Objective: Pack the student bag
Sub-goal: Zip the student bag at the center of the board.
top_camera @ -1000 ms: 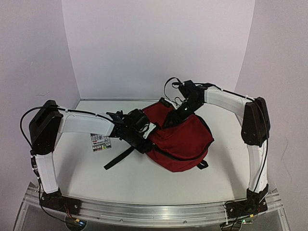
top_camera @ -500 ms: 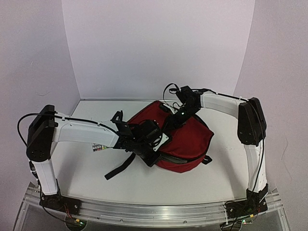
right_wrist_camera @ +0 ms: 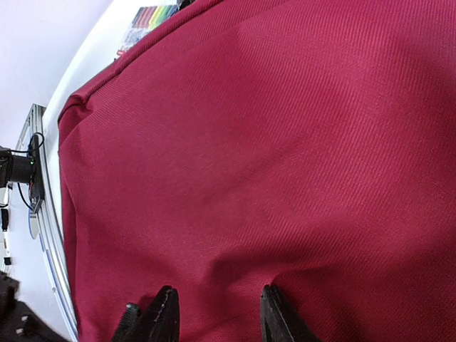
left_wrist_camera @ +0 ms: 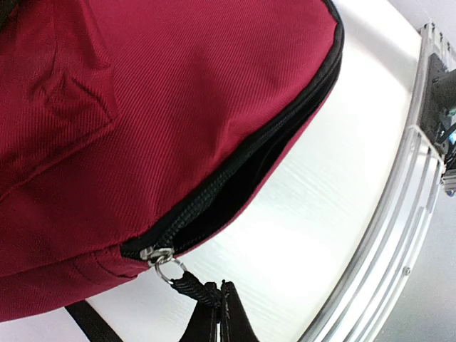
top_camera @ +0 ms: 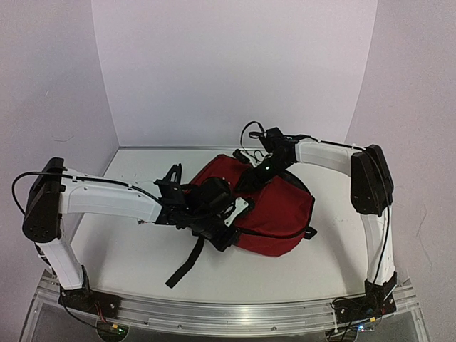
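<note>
Zip-working stage, I judge. The dark red fabric backpack [top_camera: 278,210] lies mid-bench [top_camera: 121,249]. The left claw [left_wrist_camera: 222,313], pressed together, pinches its black cord zip pull [left_wrist_camera: 187,283]; the right claw [right_wrist_camera: 217,292] is part open at far-side fabric. Next: a steady pull along the gaping zip.

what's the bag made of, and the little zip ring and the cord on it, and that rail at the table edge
Student bag: woven fabric, probably polyester or canvas, matte; a fine diagonal rib shows.
Zip ring: metal, shiny silver.
Pull cord: black braided cord, likely nylon.
Rail: looks like brushed aluminium, pale grey with long grooves.
</note>
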{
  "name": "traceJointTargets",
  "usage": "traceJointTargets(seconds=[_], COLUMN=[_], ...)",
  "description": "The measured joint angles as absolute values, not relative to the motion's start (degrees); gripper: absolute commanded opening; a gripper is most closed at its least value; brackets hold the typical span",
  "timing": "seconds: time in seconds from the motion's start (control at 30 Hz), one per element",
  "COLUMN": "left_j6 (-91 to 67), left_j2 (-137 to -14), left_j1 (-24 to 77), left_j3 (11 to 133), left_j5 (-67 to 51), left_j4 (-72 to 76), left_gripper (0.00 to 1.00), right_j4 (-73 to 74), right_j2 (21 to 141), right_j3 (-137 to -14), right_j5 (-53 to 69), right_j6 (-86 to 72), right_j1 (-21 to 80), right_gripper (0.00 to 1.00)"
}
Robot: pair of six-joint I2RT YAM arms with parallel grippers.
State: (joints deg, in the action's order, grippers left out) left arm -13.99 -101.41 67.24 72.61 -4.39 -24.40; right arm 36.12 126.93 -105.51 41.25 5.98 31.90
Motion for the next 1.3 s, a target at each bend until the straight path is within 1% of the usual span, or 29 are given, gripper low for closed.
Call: traceJointTargets(seconds=[0.17, 0.4, 0.53, 0.6, 0.8, 0.83, 0.87, 1.0, 1.03, 1.1, 1.17, 1.23, 1.3], left_j6=[-13.8, -10.8, -9.3, -8.6, -5.7, -5.3, -4.9, -4.0, -3.8, -3.8, -3.7, -3.7, -3.2], left_j2=[-103.4, -115.0, -118.5, -119.5, -124.2, -124.9, -125.4, -126.7, -126.7, -126.7, -126.2, -124.8, -121.9], left_j1=[67.2, 68.1, 68.6, 68.7, 68.7, 68.8, 68.8, 68.7, 68.6, 68.4, 68.2, 67.7, 67.0], left_j3=[76.3, 88.3, 91.3, 92.6, 102.1, 103.3, 104.3, 106.8, 107.2, 107.9, 107.9, 106.4, 103.4], left_j5=[-6.4, -12.1, -13.6, -13.9, -14.1, -14.0, -14.0, -13.3, -13.2, -12.7, -12.3, -11.8, -11.2], left_j4=[-25.5, -25.9, -24.6, -23.9, -22.9, -22.6, -22.4, -22.0, -21.9, -21.9, -22.1, -22.6, -23.9], left_gripper=[0.0, 0.0, 0.0, 0.0, 0.01, 0.03, 0.08, 0.33, 0.39, 0.5, 0.6, 0.68, 0.72], right_j4=[34.1, 31.2, 29.8, 29.4, 29.0, 29.0, 29.0, 29.4, 29.6, 30.4, 31.2, 32.5, 33.6], right_j2=[126.9, 127.0, 127.3, 127.8, 130.6, 131.1, 131.6, 133.3, 133.3, 133.3, 133.1, 131.9, 129.1], right_j3=[-104.8, -103.8, -103.8, -104.4, -108.6, -109.5, -110.3, -113.7, -114.1, -114.9, -115.3, -115.3, -113.7], right_j5=[41.2, 41.2, 41.3, 41.5, 41.5, 41.5, 41.5, 41.1, 40.8, 40.0, 39.8, 39.4, 39.1], right_j6=[5.0, 3.2, 2.4, 2.1, 1.5, 1.5, 1.5, 1.6, 1.7, 2.3, 3.0, 3.3, 3.7], right_j1=[31.9, 31.9, 31.9, 31.9, 31.9, 31.9, 31.9, 31.9, 31.8, 31.5, 30.7, 29.2, 27.0], right_gripper=[0.39, 0.39, 0.39, 0.39, 0.4, 0.41, 0.43, 0.52, 0.56, 0.69, 0.75, 0.78, 0.79])
